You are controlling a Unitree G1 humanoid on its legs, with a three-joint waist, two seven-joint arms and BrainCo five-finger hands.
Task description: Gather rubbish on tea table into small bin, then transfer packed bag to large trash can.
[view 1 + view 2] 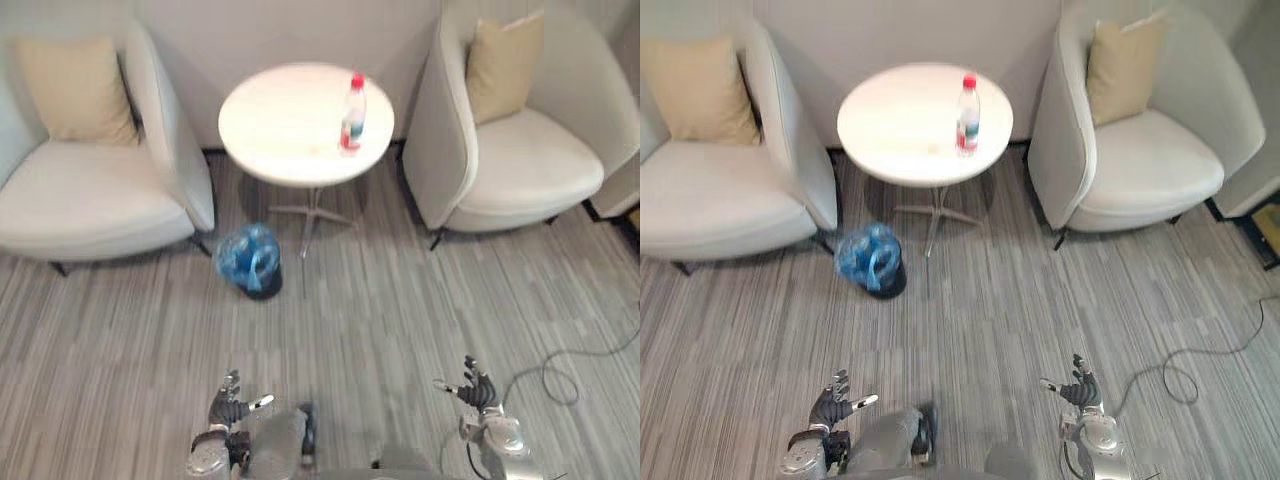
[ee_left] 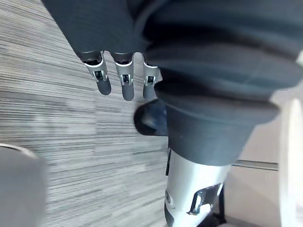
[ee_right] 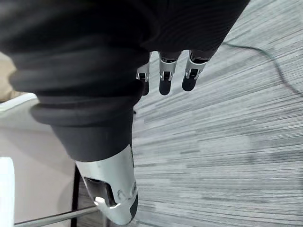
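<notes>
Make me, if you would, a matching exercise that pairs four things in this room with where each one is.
Things:
1. bottle
2. bin
3. table
4. left hand

Places:
A. between the left armchair and the right armchair
B. open, low over the floor, holding nothing
C. on the floor beside the table's foot
D. upright on the table, near its right edge

Pairs: 1-D, 2-C, 3-A, 4-B

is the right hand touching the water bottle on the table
Apart. The left eye view shows the right hand open over the carpet, a wide stretch of it lying between the hand and the water bottle standing on the round table.
</notes>
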